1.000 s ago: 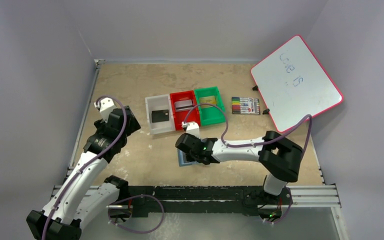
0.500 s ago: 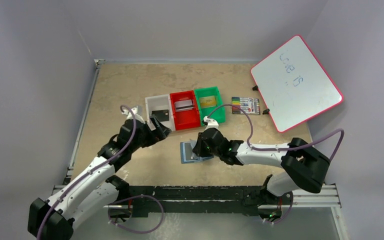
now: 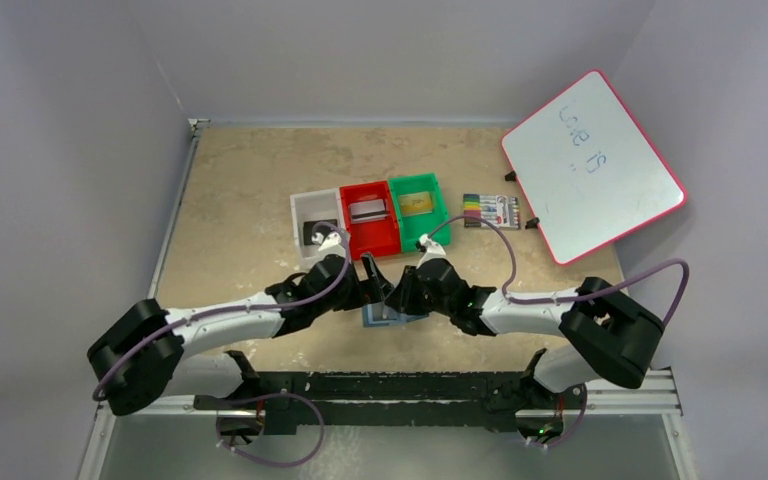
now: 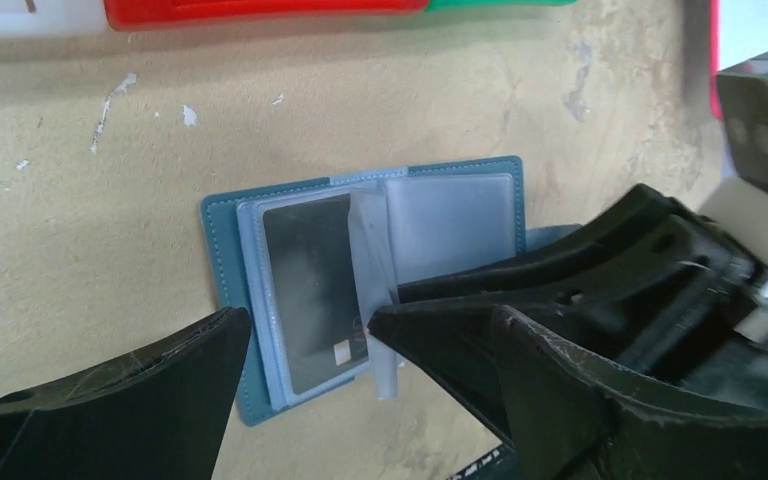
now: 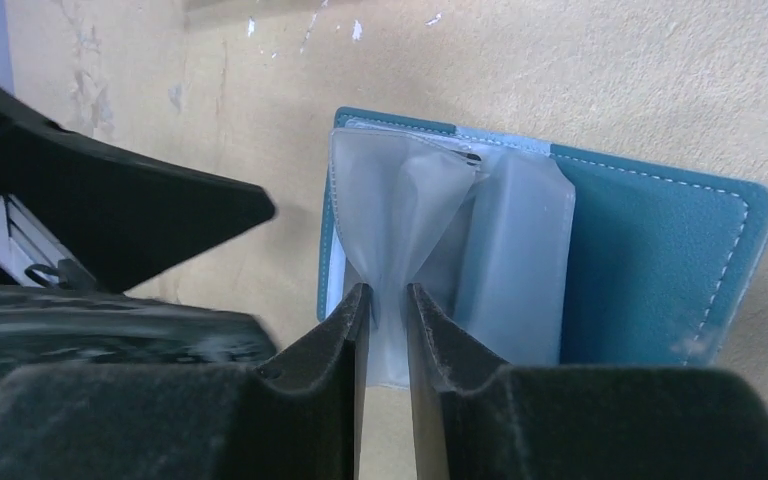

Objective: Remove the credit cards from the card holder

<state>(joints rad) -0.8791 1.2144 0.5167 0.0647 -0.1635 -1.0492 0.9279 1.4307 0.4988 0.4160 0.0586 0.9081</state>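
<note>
The teal card holder [image 4: 222,300] lies open on the table, also in the top view [image 3: 373,319] between both grippers. A dark credit card [image 4: 305,285] sits in its left clear pocket. My left gripper [image 4: 310,328] is open and hangs low over the holder, one finger on each side of that card. My right gripper [image 5: 388,298] is shut on a clear pocket leaf [image 5: 410,215] and holds it up off the holder [image 5: 650,260]. In the top view the left gripper [image 3: 374,288] and right gripper [image 3: 403,298] nearly meet.
A white bin [image 3: 305,205] with a black card [image 3: 313,231], a red bin [image 3: 369,236] with a silver card [image 3: 368,210] and a green bin [image 3: 428,236] with a gold card [image 3: 416,202] stand just behind. A marker pack [image 3: 491,211] and whiteboard [image 3: 592,165] are at the right.
My left arm has swung in from the left and now reaches over the holder. My right gripper has barely moved and is still closed on a pocket leaf.
</note>
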